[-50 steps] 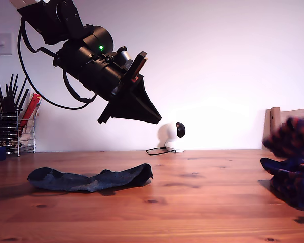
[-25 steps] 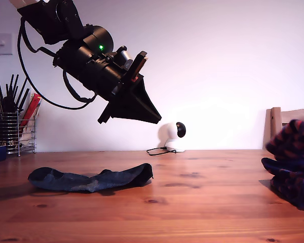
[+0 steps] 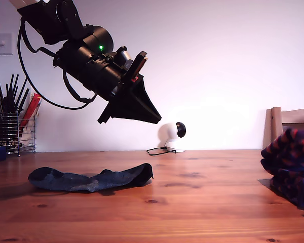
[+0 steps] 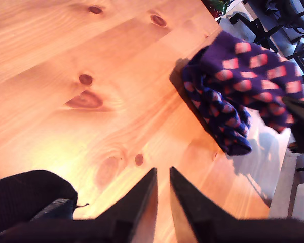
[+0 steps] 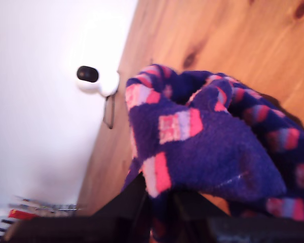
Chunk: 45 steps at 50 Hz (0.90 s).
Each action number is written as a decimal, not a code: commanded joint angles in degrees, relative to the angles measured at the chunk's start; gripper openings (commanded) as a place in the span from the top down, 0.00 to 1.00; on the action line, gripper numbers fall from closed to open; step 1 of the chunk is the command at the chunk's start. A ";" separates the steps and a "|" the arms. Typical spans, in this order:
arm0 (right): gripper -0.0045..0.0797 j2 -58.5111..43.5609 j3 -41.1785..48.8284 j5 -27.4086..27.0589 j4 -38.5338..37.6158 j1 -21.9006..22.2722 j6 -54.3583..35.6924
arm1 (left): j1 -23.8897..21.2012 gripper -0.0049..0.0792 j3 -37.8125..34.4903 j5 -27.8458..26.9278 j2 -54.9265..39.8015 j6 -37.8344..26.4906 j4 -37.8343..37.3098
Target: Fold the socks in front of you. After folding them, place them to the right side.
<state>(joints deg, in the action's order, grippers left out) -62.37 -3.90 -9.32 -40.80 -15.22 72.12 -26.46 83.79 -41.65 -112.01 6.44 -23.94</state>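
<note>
Plain white wall behind, evenly lit, with a pale switch plate at the exterior view's left edge. Knotty pine bench below, warm orange-brown, boards running across, dark knots scattered. Wire rack of dark sticks and a red item at the far edge, toward the exterior view's left. Small white round camera with a black lens and thin cable by the wall. Wooden chair back at the exterior view's right. Office chair bases off the bench edge.
</note>
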 commanded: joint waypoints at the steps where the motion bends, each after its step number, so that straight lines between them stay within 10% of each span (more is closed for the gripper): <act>1: 0.96 -2.47 0.96 0.22 -2.01 0.39 0.09 | 0.04 0.87 0.35 -0.13 -0.68 -0.46 0.37; 23: 0.95 -11.08 0.79 0.28 -2.56 0.39 -0.20 | 0.04 0.87 0.37 -0.42 -0.68 -0.46 0.07; 36: 0.57 -11.08 0.13 2.36 -1.14 0.39 -3.19 | 0.04 0.87 0.35 -1.66 -0.68 -0.46 -0.07; 45: 0.50 -11.08 -2.51 6.16 0.74 0.35 -5.46 | 0.04 0.87 0.35 -2.75 -0.68 -0.44 -0.13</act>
<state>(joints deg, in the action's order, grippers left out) -73.28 -4.78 -3.66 -39.90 -14.98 67.53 -26.46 83.79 -43.75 -112.01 6.44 -24.08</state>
